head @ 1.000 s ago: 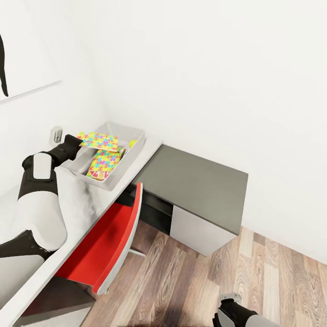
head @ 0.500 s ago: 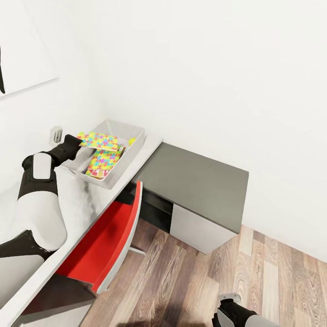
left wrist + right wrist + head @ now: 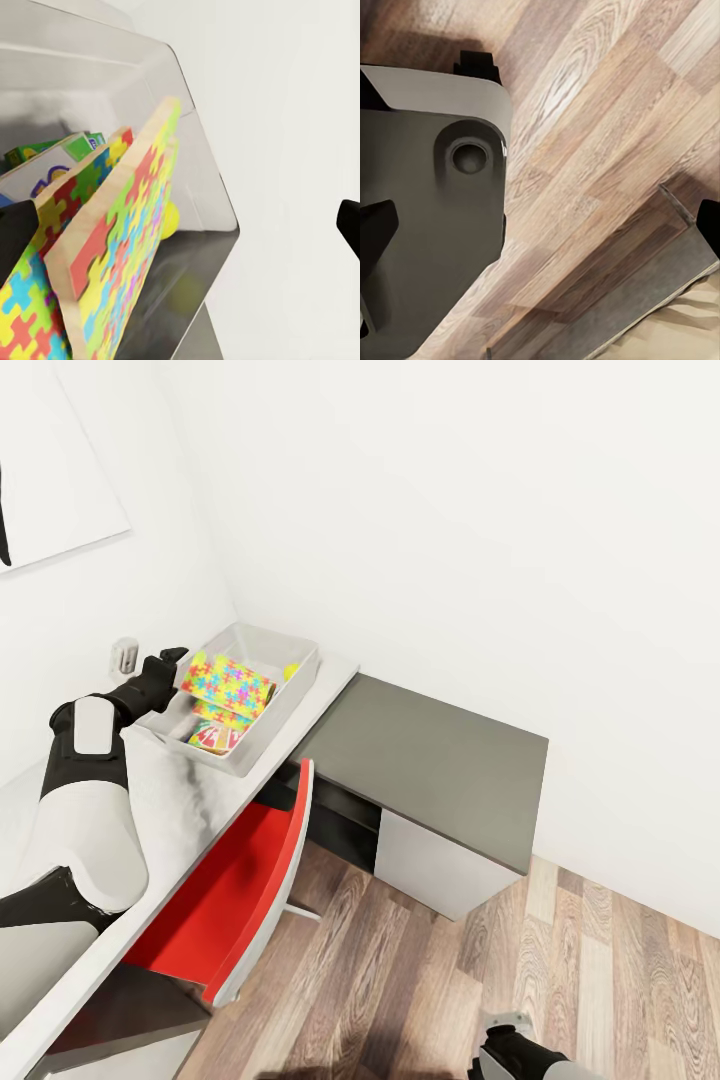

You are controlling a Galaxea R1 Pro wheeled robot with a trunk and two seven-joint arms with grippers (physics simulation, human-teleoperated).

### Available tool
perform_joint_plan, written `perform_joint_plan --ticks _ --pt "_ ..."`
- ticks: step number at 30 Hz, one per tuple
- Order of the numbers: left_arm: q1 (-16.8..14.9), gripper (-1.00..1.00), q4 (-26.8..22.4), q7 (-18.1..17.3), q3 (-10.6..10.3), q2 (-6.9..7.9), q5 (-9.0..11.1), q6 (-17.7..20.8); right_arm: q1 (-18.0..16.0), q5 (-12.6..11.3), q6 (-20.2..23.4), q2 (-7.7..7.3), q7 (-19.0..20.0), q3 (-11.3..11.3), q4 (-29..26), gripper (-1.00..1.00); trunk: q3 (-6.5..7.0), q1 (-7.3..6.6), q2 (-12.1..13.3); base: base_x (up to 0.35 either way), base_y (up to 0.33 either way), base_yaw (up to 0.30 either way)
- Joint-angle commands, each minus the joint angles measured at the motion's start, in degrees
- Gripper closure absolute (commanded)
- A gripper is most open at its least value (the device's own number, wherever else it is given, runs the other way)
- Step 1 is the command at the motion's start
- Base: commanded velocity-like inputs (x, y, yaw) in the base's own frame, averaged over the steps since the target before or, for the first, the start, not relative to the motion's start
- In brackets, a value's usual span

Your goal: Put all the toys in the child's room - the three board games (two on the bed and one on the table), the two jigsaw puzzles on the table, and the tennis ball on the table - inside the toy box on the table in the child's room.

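Jigsaw puzzles are seen inside the toy box [image 3: 303, 657], which stands on the pale table [image 3: 190, 810] against the far-left wall. One jigsaw puzzle [image 3: 228, 685] is propped at a slant, its upper edge leaning toward the left side of the tray; a second jigsaw puzzle [image 3: 218, 715] lies beneath it. A red-lettered board game [image 3: 211, 738] is visible at the near end of the tray, and the tennis ball [image 3: 291, 672] is tucked against the far-right wall. In the left wrist view the two puzzles [image 3: 124, 259] are seen on edge, side by side, with a green-edged board game [image 3: 52, 154] behind them and the ball [image 3: 172, 216] beyond.

The left gripper [image 3: 170, 665] is held just beside the tray's left rim, fingers spread apart and gripping nothing. The right gripper [image 3: 505, 1032] is hung low over the wood floor [image 3: 600, 980]; its fingers are seen wide apart at the edges of the right wrist view.

A red chair [image 3: 240, 890] is pushed under the table, and the dark cabinet [image 3: 440, 770] lies to the right.
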Motion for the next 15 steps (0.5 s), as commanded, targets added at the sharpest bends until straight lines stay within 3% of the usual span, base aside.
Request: perform_joint_plan --ticks 1,10,15 --pt "-0.1 -1.0 0.0 -0.2 0.2 -0.02 0.0 0.4 0.0 -0.5 0.3 -0.02 -0.3 0.5 -0.1 -1.0 -0.08 0.03 -0.1 0.0 0.0 0.0" --pt "-0.1 -1.0 -0.2 -0.3 0.0 0.29 -0.1 0.9 0.0 -0.4 0.2 -0.02 -0.3 0.5 -0.1 -1.0 -0.09 0.03 -0.1 0.0 0.0 0.0" --pt "-0.1 -1.0 -2.3 -0.4 -0.3 1.29 -0.1 1.8 0.0 -0.4 0.2 0.03 -0.4 0.5 -0.1 -1.0 -0.09 0.03 -0.1 0.0 0.0 0.0"
